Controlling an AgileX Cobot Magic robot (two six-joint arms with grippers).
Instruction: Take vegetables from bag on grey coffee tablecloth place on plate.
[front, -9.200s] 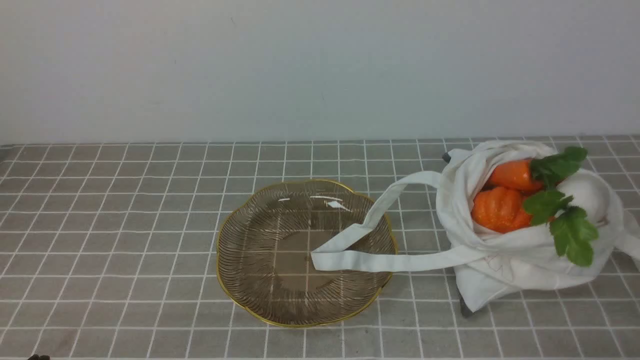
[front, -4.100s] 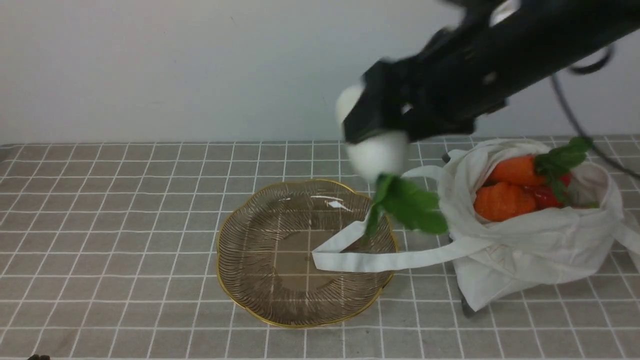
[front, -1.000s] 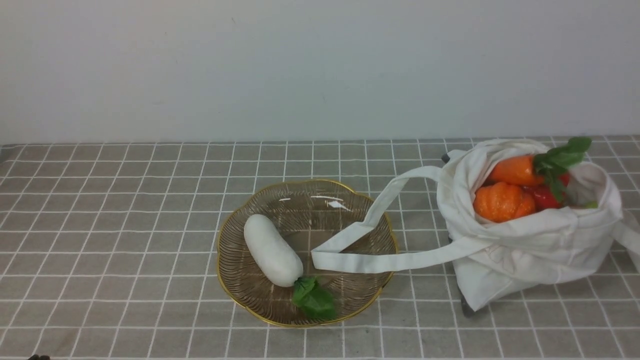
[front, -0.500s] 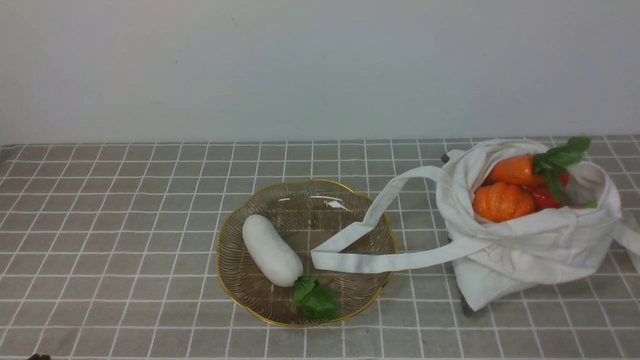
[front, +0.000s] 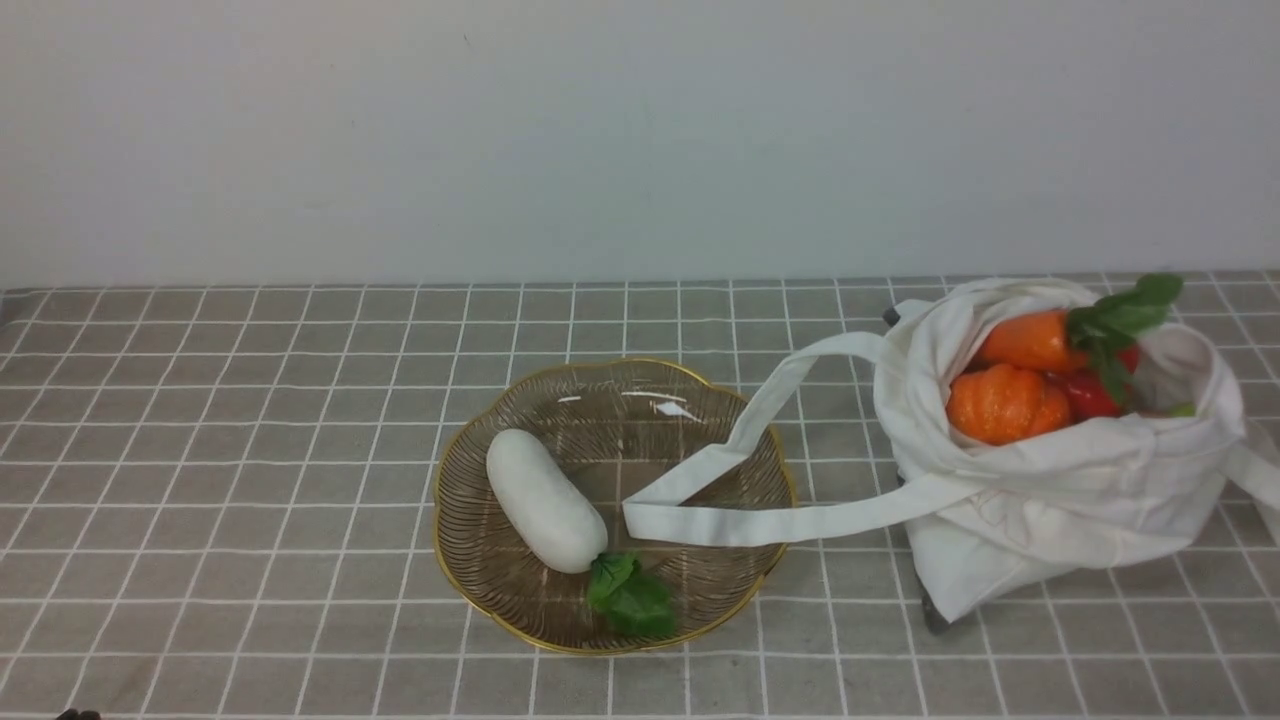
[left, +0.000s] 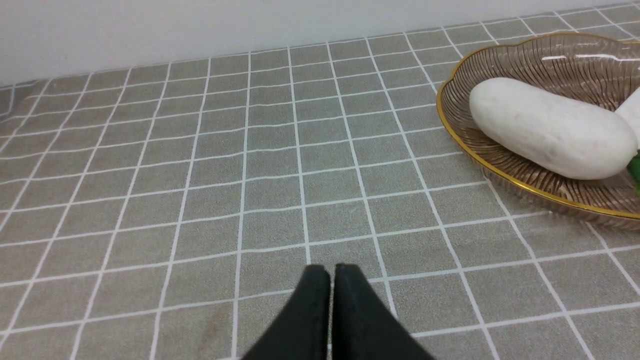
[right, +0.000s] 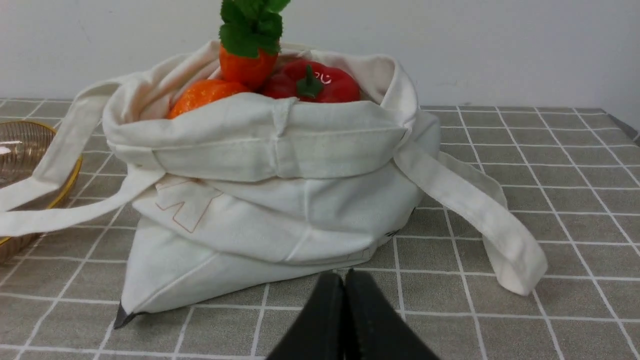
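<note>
A white radish (front: 545, 500) with green leaves (front: 630, 597) lies in the ribbed, gold-rimmed plate (front: 500, 610) at the middle of the checked tablecloth (front: 250, 450). To its right stands the white cloth bag (front: 1060, 500), holding an orange carrot (front: 1025, 343), a ribbed pumpkin (front: 1000, 403) and a red piece (front: 1088, 395). One strap (front: 730, 520) of the bag lies across the plate. Neither arm shows in the front view. My left gripper (left: 331, 272) is shut and empty over bare cloth beside the plate (left: 450, 122). My right gripper (right: 344, 279) is shut and empty, low in front of the bag (right: 260, 200).
A pale wall (front: 640, 140) closes the back of the table. A second bag strap (right: 470, 205) trails over the cloth on the bag's far right side. A dark corner (front: 932, 620) pokes out under the bag.
Over the last second nothing has visibly moved. Earlier, the right arm carried the radish from the bag to the plate and withdrew out of the front view.
</note>
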